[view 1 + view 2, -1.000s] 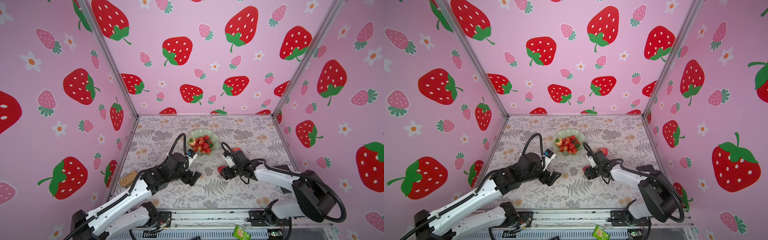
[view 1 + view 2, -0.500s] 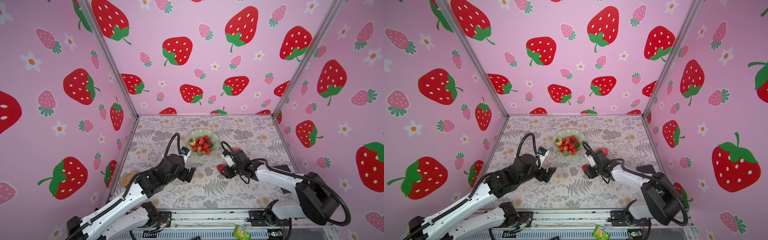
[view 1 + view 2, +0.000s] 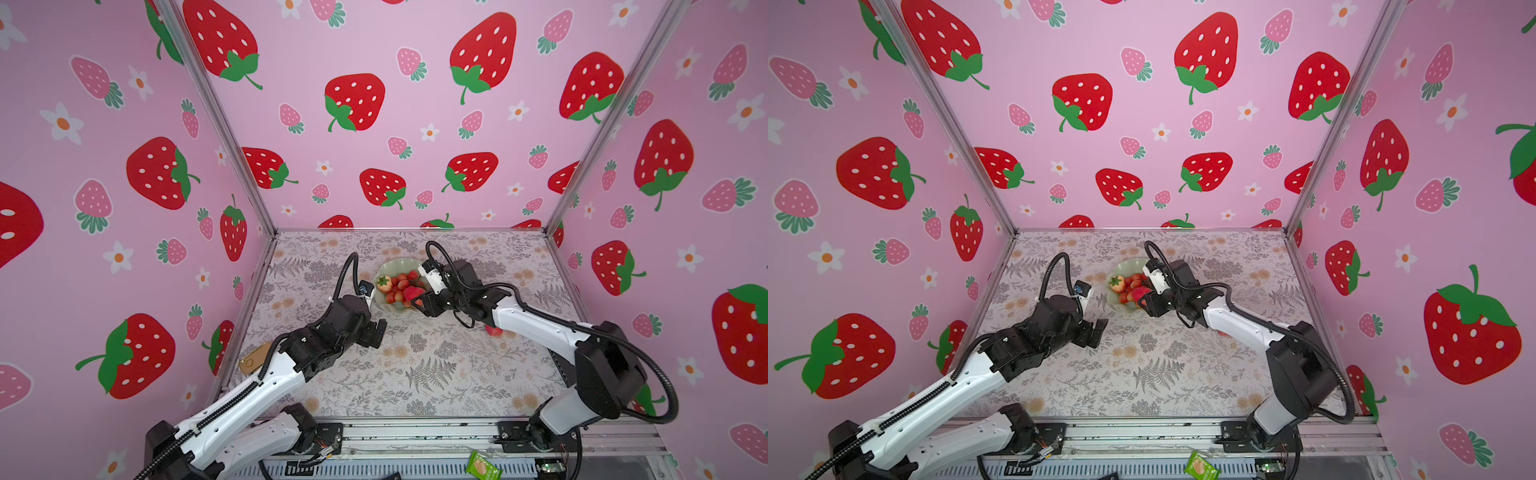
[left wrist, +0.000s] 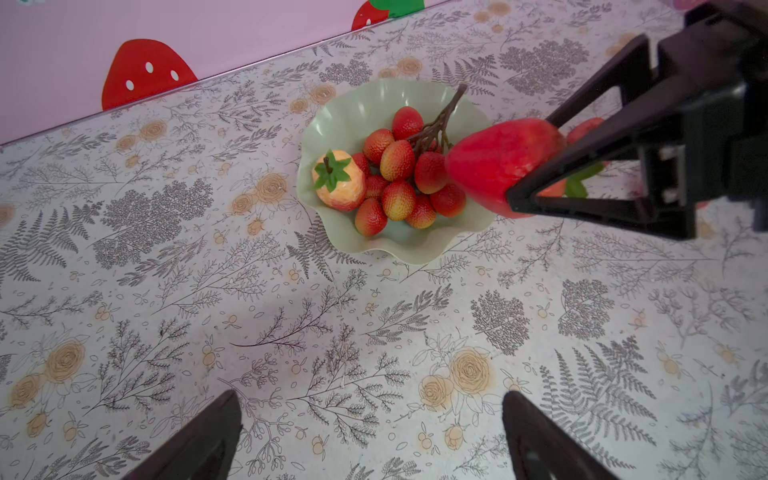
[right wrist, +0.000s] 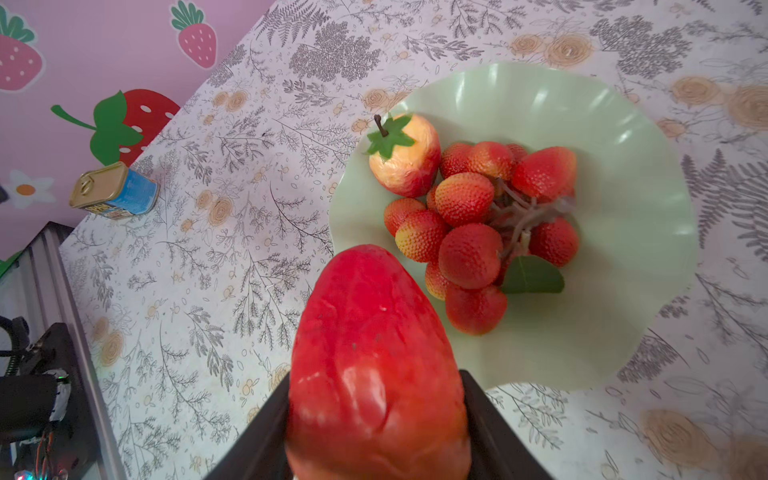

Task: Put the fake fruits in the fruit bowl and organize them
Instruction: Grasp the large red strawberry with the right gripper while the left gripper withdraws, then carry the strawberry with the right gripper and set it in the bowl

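Observation:
The pale green fruit bowl (image 3: 397, 264) (image 3: 1128, 266) (image 4: 353, 112) (image 5: 602, 166) stands mid-table. In it lie a cluster of small red balls (image 3: 400, 286) (image 4: 399, 174) (image 5: 469, 224) and a small round green-capped fruit (image 4: 340, 183) (image 5: 405, 158). My right gripper (image 3: 422, 296) (image 3: 1145, 297) (image 4: 528, 160) (image 5: 376, 378) is shut on a big red fruit (image 3: 410, 292) (image 4: 494, 162) (image 5: 374, 332), held over the bowl's near rim. My left gripper (image 3: 375, 331) (image 3: 1098, 328) (image 4: 370, 399) hangs open above bare table, near-left of the bowl. A red apple (image 3: 493, 331) lies under the right arm.
A gold-topped blue tin (image 3: 253, 359) (image 5: 114, 191) lies by the left wall. A green snack packet (image 3: 482, 466) sits on the front rail. Pink walls close the table on three sides.
My right gripper closed on the big red fruit on the table and carried it up and left to the bowl's rim. The left arm shifted only slightly.

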Tool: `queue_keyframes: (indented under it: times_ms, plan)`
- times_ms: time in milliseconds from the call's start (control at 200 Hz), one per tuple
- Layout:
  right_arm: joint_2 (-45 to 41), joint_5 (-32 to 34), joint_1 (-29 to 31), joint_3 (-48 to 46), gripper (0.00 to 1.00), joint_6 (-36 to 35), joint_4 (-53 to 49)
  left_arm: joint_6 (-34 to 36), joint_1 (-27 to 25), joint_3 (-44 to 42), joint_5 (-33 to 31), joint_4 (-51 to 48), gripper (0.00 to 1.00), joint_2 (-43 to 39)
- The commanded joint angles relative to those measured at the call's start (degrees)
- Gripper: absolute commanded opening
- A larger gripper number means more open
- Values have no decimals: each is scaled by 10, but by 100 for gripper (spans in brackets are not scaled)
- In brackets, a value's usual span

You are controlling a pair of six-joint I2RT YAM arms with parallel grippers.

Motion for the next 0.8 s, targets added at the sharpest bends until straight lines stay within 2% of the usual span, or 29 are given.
queue_keyframes:
  times_ms: [0, 255, 460, 580, 620, 705, 795]
  plan:
    - [32, 19, 5, 52, 52, -4, -30, -1, 23, 30, -8, 14, 99, 5]
    - [135, 43, 4, 225, 52, -59, -114, 5, 57, 14, 34, 36, 99, 10]
    - [213, 72, -4, 368, 52, -157, -181, -1, 65, -10, 57, 67, 99, 2]
    - [259, 70, -18, 448, 53, -281, -199, -2, 69, -14, 61, 75, 99, 4]
    - [269, 55, -24, 463, 52, -348, -200, -5, 71, -15, 64, 79, 99, 2]
    - [278, 38, -37, 463, 53, -473, -178, -9, 72, -18, 64, 88, 99, -5]
    - [281, 0, -57, 456, 53, -561, -152, -15, 74, -23, 61, 92, 99, -14]
